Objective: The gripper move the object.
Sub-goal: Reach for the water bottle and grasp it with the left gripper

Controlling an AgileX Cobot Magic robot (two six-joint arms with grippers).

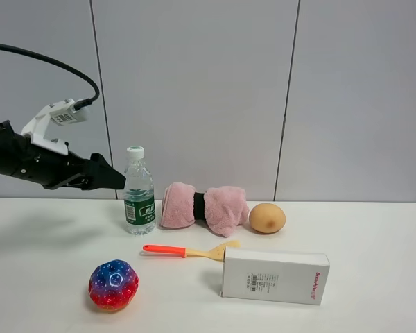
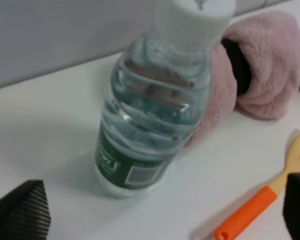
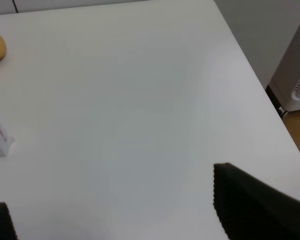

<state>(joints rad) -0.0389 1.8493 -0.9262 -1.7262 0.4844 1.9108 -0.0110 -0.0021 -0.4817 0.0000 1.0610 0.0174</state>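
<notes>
While the left tool (image 1: 115, 180) hangs above the desk (image 1: 374, 236) at its left side, its black pointed tip aims rightward at the bottle (image 1: 139, 191), level with the bottle's upper half. From the high view the tip appears to meet the bottle's left edge. The left wrist view shows the 2 jaws spread wide apart and gripping nothing, with the bottle standing ahead of them rather than between them. The bottle stands upright near the back of the desk, white cap on and green label around its lower part, with clear water inside. Just beside it on its right lies a rolled pink towel (image 1: 204, 207) cinched at the middle by a black band (image 1: 200, 205); whether towel and bottle touch cannot be told. A tan egg-shaped thing (image 1: 267, 218) rests just right of the towel. Nearer the front, a spatula (image 1: 187, 251) with an orange handle and a pale yellow blade lies flat, its blade end next to a white box (image 1: 275, 276) standing on its long side. A ball (image 1: 114, 284) mottled in blue, red and purple sits at the front left, well apart from the bottle. The right tool (image 3: 110, 192) shows only in its own wrist view, its jaws also apart and holding nothing, over bare desk near the right edge.
</notes>
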